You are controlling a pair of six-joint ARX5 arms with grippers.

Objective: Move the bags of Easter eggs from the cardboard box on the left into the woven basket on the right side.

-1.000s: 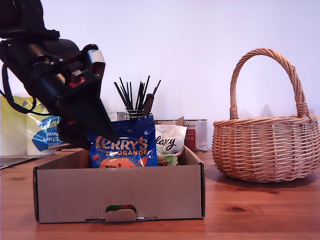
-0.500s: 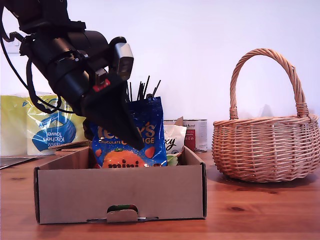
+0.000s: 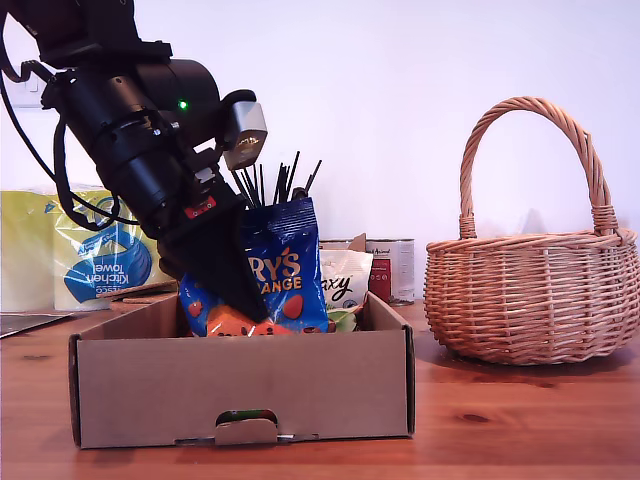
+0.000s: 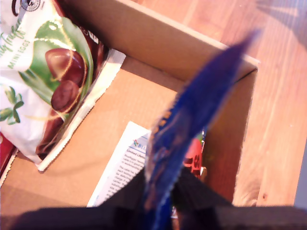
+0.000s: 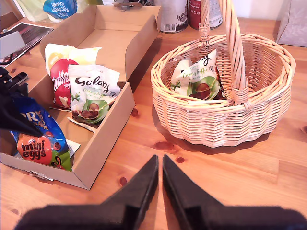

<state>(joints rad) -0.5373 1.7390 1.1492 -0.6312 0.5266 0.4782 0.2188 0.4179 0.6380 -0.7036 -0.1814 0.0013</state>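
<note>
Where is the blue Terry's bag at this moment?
The blue Terry's bag is pinched in my first gripper, hanging upright over the cardboard box on the exterior view's left, beside the white Galaxy bag and well short of the woven basket.

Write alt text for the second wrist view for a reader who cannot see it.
My second pincer hangs nearly closed and empty above a wooden table, between a cardboard box holding Terry's, Galaxy and Maltesers bags and a woven basket containing another Galaxy bag.
</note>
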